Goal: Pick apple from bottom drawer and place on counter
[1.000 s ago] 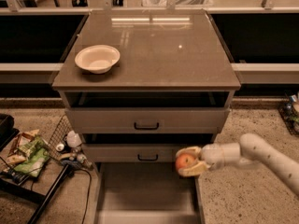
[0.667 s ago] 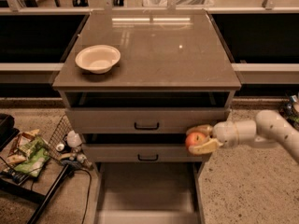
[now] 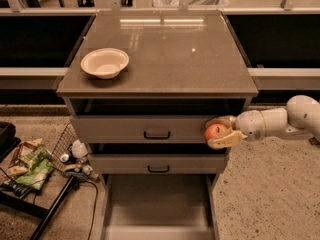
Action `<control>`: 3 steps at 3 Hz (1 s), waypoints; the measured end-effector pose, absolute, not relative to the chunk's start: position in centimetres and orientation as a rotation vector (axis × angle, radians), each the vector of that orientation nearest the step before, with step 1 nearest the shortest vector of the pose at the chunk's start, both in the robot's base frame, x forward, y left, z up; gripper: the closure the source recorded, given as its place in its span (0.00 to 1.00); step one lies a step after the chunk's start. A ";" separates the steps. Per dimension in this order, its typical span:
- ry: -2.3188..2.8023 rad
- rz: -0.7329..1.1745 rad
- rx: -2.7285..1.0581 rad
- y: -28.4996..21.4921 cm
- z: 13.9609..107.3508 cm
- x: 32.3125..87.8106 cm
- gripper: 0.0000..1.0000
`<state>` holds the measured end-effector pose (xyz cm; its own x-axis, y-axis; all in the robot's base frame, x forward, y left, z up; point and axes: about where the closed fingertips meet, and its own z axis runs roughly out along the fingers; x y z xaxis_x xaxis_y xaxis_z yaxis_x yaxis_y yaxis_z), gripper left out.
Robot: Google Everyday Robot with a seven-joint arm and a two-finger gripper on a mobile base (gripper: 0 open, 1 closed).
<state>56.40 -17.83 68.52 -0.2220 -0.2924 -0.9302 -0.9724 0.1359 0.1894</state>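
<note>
My gripper (image 3: 218, 132) is shut on the red-orange apple (image 3: 214, 131) and holds it in the air at the cabinet's right front corner, level with the top drawer front and below the counter's edge. The white arm reaches in from the right. The bottom drawer (image 3: 158, 204) is pulled open below, its flat floor bare. The counter (image 3: 170, 54) is the glossy grey-brown top slab above and left of the apple.
A cream bowl (image 3: 105, 62) sits on the counter's left side. Two upper drawers with black handles (image 3: 157, 134) are shut. A wire basket with packets and bottles (image 3: 35, 159) lies on the floor at left, with a black cable beside it.
My gripper has risen with the apple from beside the middle drawer to the height of the top drawer front, moving slightly right.
</note>
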 end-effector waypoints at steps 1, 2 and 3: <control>1.608 1.152 -1.235 -17.1 67.9 56.4 1.00; 1.576 1.171 -1.181 -16.3 70.0 54.6 1.00; 1.610 1.159 -1.155 -14.7 73.4 50.4 1.00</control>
<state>50.44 -14.70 73.44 -0.2415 -0.2089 -0.9476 -0.9649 0.1550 0.2118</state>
